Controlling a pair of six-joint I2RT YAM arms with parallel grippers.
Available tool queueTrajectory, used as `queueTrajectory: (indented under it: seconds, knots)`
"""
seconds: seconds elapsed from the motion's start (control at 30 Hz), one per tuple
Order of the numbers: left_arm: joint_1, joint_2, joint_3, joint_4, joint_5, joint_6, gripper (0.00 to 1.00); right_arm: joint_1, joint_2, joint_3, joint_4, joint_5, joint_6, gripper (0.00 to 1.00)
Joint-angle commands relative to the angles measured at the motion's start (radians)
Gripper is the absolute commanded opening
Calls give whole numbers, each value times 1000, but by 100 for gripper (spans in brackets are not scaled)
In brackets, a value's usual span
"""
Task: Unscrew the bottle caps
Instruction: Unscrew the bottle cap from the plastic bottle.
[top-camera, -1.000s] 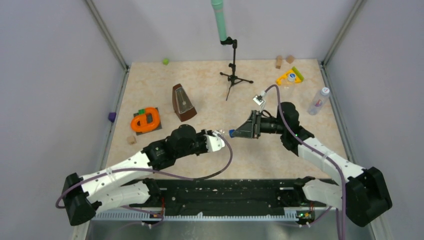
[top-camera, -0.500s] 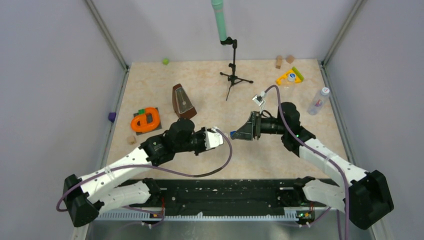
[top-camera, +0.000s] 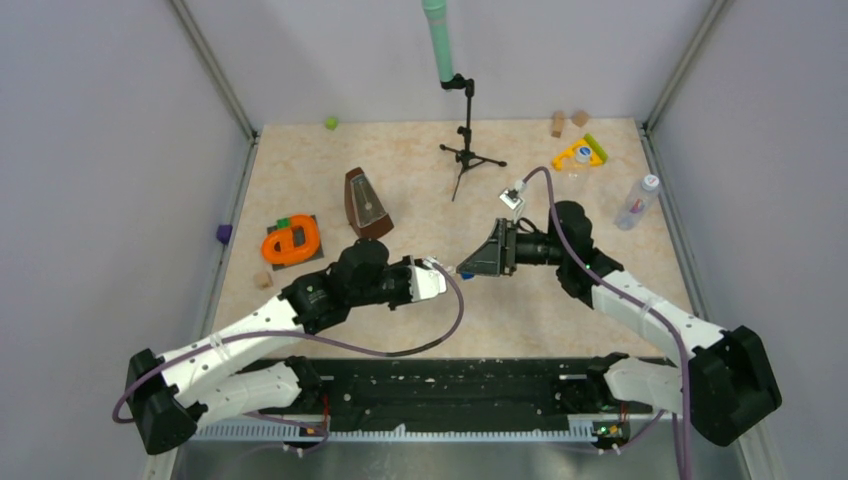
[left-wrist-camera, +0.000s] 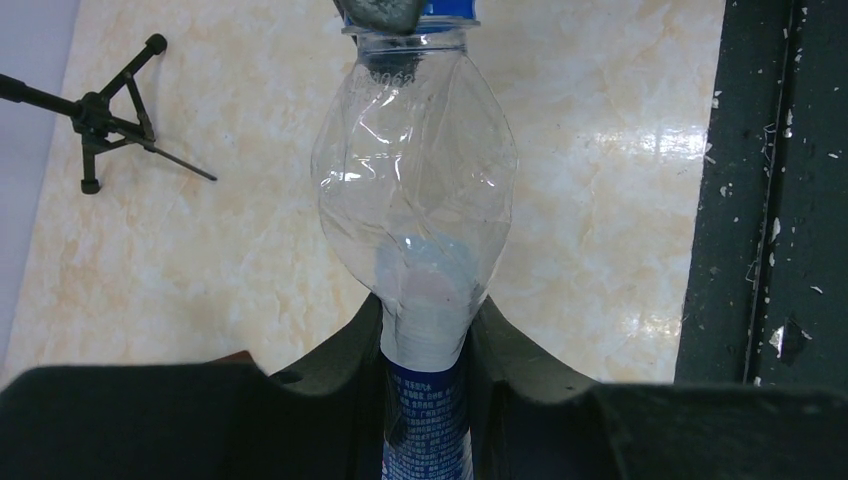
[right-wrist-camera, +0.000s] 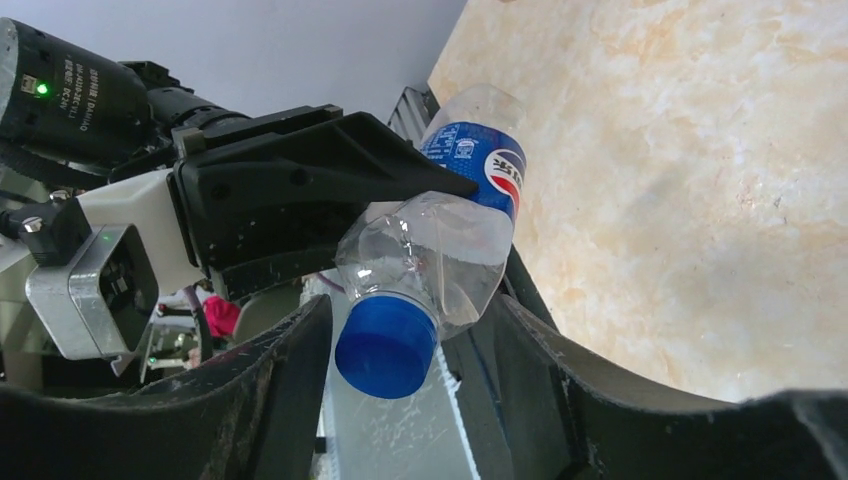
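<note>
A clear bottle with a blue-and-white label lies sideways in the air above the table's middle. My left gripper is shut on its labelled body, seen from above as the left gripper. The bottle's dark blue cap points at my right gripper, which is open; the cap sits between its fingers with a gap on each side. From above, my right gripper meets the bottle's neck end. A second clear bottle with a white cap stands by the right wall.
A brown metronome and a microphone stand stand behind the grippers. An orange ring on a dark plate lies at the left. Wooden blocks and a yellow-green toy sit at the back right.
My right gripper's fingers have spread apart off the blue cap. The left arm shifted slightly with the bottle still in its grip.
</note>
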Motion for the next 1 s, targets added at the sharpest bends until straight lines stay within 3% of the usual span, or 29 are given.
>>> queueTrajectory:
  seconds: [0.0, 0.17, 0.33, 0.37, 0.4, 0.5, 0.53, 0.77, 0.97]
  knots:
    - [-4, -14, 5, 65, -13, 7, 0, 28, -7, 87, -150, 4, -120, 55]
    - [-4, -6, 10, 67, -22, 5, 0, 31, -12, 80, -128, 3, -109, 42]
    - [-4, 2, 18, 70, -29, -5, 0, 31, -1, 81, -128, 12, -102, 7]
    - [-4, 5, 22, 68, -38, -9, 0, 31, 0, 82, -128, 7, -101, 5]
    - [-4, 9, 25, 64, -41, -13, 0, 32, -1, 83, -132, 9, -101, 9]
    - [-4, 18, 31, 51, -46, -14, 0, 32, -5, 83, -140, 12, -93, 39]
    - [-4, 23, 34, 47, -46, -14, 0, 32, -10, 81, -139, 12, -89, 42]
    - [-4, 39, 49, 33, -48, -19, 0, 32, -30, 78, -158, 15, -102, 40]
    - [-4, 37, 49, 47, -59, -35, 0, 33, -29, 80, -175, 20, -109, 44]
